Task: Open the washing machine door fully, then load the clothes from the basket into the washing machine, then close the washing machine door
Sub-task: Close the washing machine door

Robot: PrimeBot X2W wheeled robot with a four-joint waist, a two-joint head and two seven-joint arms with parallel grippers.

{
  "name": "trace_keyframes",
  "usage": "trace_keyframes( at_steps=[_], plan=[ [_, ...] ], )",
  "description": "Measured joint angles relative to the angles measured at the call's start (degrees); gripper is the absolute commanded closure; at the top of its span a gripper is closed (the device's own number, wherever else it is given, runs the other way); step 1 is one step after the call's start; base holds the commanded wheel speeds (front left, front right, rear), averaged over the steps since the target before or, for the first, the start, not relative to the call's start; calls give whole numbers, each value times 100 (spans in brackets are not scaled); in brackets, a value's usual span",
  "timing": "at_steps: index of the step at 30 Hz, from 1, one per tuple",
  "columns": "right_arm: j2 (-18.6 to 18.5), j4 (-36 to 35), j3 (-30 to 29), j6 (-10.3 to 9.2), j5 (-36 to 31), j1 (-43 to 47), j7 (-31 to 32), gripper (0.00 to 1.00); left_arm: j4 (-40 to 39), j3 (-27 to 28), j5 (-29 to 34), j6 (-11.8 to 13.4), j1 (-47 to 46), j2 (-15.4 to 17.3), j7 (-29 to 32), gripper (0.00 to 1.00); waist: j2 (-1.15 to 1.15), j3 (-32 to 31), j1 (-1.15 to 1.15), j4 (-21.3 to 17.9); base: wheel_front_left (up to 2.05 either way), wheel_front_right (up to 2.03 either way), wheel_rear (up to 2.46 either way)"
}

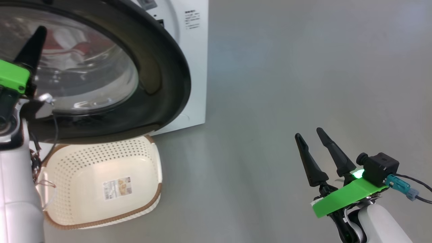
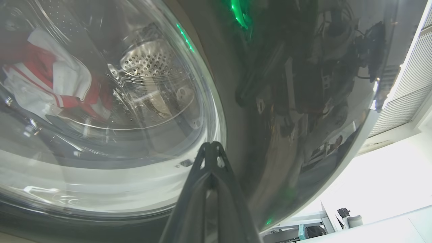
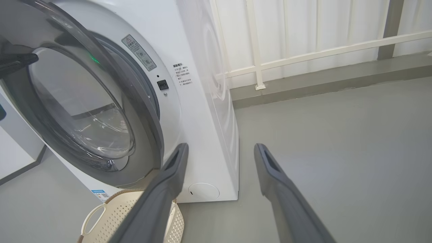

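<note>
Grey floor (image 1: 287,84) carries the washer (image 3: 202,101), with the basket (image 1: 84,162) empty just below the door (image 1: 162,84). Clothes (image 2: 40,64) lie in the drum (image 2: 148,57), seen through the door, so loading appears done. Left gripper (image 2: 211,147), its 2 fingers together, points its tip at the door face, apparently to push the ajar door shut. Right gripper (image 1: 308,132), fingers apart, hangs over the floor well aside, holding nothing.

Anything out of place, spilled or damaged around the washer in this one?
Nothing stands out. The clothes lie inside the drum, seen through the washing machine door, which stands ajar with the shut left gripper close to it. The empty basket sits on the floor under the door; nothing spilled.
</note>
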Motion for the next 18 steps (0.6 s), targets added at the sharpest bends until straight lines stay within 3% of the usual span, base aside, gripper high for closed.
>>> trace_keyframes(
  at_steps=[2, 3, 4, 5, 6, 11, 18],
  plan=[
    [-18, 0, -7, 0, 0, 0, 0, 0, -120, -33, -20, 0, 79, -21, 59, 100, 0, -18, 0, 85, 0, 0, 0],
    [-18, 0, -7, 0, 0, 0, 0, 0, -120, -33, -20, 0, 79, -21, 59, 88, 0, -18, 0, 85, 0, 0, 0],
    [-27, -1, -15, 0, 0, 0, 0, 0, -191, -53, -26, 0, 126, -29, 91, 60, 0, -25, 0, 132, 0, 0, 0],
    [-33, -2, -25, 0, 0, 0, 0, 0, -249, -70, -34, 0, 173, -32, 121, 11, 0, -31, 0, 178, 0, 0, 0],
    [-40, -1, -32, 0, 0, 0, -1, 0, -308, -82, -46, 0, 233, -33, 154, 0, 0, -37, 0, 225, 0, 0, 0],
    [-51, -2, -35, 0, -8, 0, 0, 0, -533, -58, -44, -23, 649, -2, 175, 0, 0, -79, 0, 444, 0, 0, 0],
    [-112, 0, -75, 0, -8, 2, 0, 0, -915, -192, 396, -542, 1364, 269, -218, 0, 0, -186, 0, 684, 0, 0, 0]
  ],
)
